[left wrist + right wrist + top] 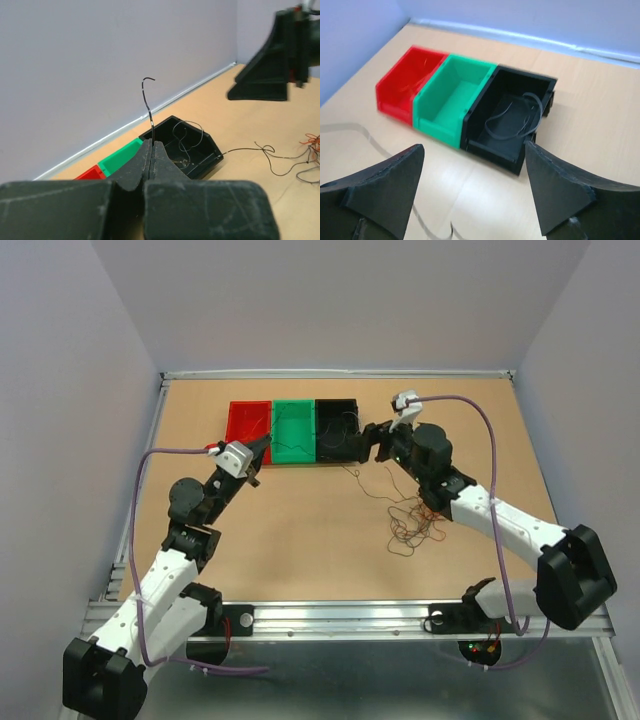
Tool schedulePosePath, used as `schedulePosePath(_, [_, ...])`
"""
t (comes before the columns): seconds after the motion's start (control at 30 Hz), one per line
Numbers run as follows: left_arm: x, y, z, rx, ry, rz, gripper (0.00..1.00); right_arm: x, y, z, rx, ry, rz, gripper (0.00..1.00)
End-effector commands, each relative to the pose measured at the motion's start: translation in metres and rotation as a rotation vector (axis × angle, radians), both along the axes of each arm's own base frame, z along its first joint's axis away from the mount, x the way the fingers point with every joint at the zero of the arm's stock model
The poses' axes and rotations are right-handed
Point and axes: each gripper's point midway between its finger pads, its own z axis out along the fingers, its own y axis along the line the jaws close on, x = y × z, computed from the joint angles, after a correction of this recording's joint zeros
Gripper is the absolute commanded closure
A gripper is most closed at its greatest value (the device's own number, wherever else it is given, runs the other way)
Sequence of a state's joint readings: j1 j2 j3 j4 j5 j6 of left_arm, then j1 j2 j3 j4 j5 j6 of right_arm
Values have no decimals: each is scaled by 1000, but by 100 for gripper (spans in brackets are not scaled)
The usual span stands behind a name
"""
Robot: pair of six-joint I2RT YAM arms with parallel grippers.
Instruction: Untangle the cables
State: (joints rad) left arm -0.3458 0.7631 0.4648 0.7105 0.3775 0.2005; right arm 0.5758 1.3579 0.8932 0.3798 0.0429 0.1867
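Cables (pixel 413 525): a loose tangle of fine orange-red, brown and dark wires on the table (pixel 300 540), nearer the arm bases than the black bin (pixel 520 82) and off to its right. One thin dark strand (pixel 250 149) trails across the table from the black bin's corner to the tangle. Several dark curly wires (pixel 512 117) lie inside the black bin.

Black wire (pixel 148 107): pinched in the left gripper (pixel 151 145), whose jaws are closed on it; the free end rises upright and curls over. This gripper sits left of the black bin.

Right gripper (pixel 474 146): jaws spread wide, nothing between them, just right of the black bin.

Green bin (pixel 294 430): touching the black bin's left side. Red bin (pixel 248 425): beyond the green one, faint thin wires inside.
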Motion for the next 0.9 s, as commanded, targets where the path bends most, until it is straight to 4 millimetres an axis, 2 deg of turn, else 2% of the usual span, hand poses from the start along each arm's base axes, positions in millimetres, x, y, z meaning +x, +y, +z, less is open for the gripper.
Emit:
schedulePosePath(0.0, [13,20,31,-93,-38,129,100,-45,11,-41,-116,19,238,12])
schedulePosePath(0.03, [15,24,32,-104,-35,148,100,-53,11,-55,-135,38,271,12])
schedulePosePath(0.17, [20,27,31,-112,-26,176,100,-67,19,-79,-174,60,376,11])
schedulePosePath(0.2, [21,28,31,-116,-22,181,100,-66,20,-82,-200,48,391,11])
schedulePosePath(0.23, [23,31,32,-121,-22,198,100,-65,23,-94,-216,72,405,11])
schedulePosePath(0.3, [26,35,31,-128,-13,225,100,-61,27,-96,-228,84,419,12])
schedulePosePath(0.4, [33,52,36,-170,-3,314,100,-58,32,-110,-249,121,442,12])
schedulePosePath(0.53, [39,68,40,-210,9,372,100,-50,32,-124,-270,162,421,19])
schedulePosePath(0.63, [43,78,40,-234,14,392,100,-51,31,-133,-287,195,426,28])
schedulePosePath(0.73, [46,81,39,-239,23,392,100,-54,35,-138,-294,219,461,61])
schedulePosePath(0.77, [46,79,38,-236,24,381,100,-55,37,-137,-293,218,474,86])
schedulePosePath(0.8, [46,76,37,-229,26,362,100,-56,38,-134,-287,213,485,96])
schedulePosePath(0.87, [42,60,33,-186,14,273,100,-59,44,-123,-259,196,517,99])
